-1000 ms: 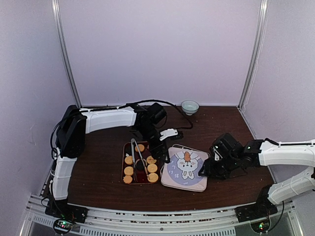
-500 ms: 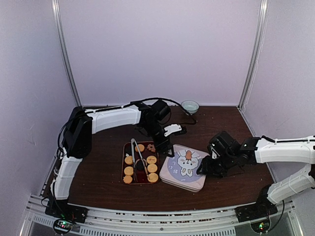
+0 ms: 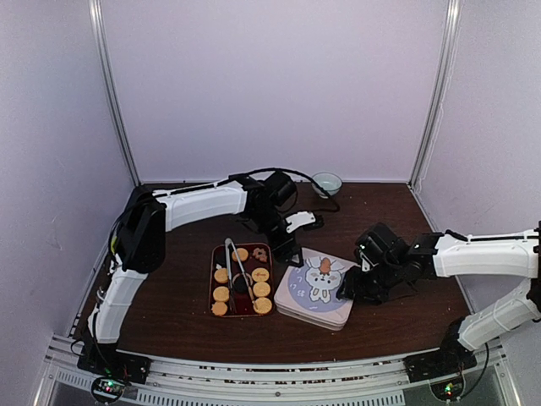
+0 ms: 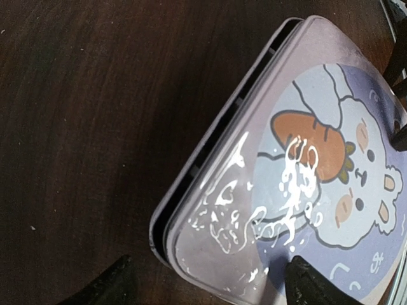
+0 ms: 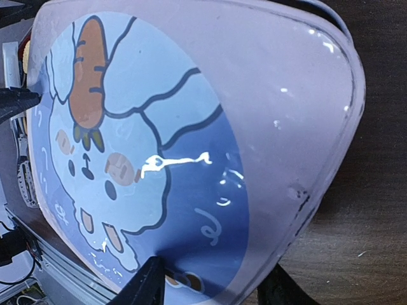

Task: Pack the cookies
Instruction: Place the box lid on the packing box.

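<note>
The cookies (image 3: 241, 283), round and golden, lie on a dark red tray (image 3: 211, 279) left of centre. Right of the tray sits a pale tin with a rabbit-and-carrot lid (image 3: 317, 286). In the left wrist view the lid (image 4: 331, 159) lies offset over the tin's rim (image 4: 159, 235). My left gripper (image 3: 294, 256) stands open astride the lid's far-left corner (image 4: 213, 283), its left finger clear of the tin. My right gripper (image 3: 345, 293) is half open over the lid's right edge (image 5: 217, 286), with one finger on the printed top and the other beyond the rim.
Metal tongs (image 3: 237, 271) lie along the tray among the cookies. A small pale bowl (image 3: 326, 183) stands at the back by the wall, with a black cable running past it. Dark wooden table (image 3: 169, 296) surrounds the tray and tin.
The lid and my right gripper have barely moved. My left gripper has moved back and right, from the tray's edge to the lid's far-left corner.
</note>
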Action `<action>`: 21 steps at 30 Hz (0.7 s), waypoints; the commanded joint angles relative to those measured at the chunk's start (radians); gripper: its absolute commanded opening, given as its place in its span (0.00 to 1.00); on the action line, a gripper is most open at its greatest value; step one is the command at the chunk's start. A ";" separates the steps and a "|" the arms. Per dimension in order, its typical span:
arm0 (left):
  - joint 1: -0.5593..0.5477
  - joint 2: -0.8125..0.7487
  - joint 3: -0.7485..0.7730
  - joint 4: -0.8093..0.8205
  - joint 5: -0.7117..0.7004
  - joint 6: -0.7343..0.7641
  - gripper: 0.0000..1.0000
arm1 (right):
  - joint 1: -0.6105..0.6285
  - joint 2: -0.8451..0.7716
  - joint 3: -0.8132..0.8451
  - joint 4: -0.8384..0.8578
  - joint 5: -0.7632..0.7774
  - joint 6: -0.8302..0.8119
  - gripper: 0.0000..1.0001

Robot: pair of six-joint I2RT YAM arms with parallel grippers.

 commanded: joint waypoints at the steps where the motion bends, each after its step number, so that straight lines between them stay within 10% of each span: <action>1: -0.003 0.046 0.048 -0.006 -0.034 -0.011 0.82 | -0.017 0.026 0.052 0.012 0.024 -0.030 0.51; 21: 0.044 -0.067 0.056 -0.125 0.050 0.043 0.98 | -0.195 0.074 0.052 0.007 -0.009 -0.146 0.54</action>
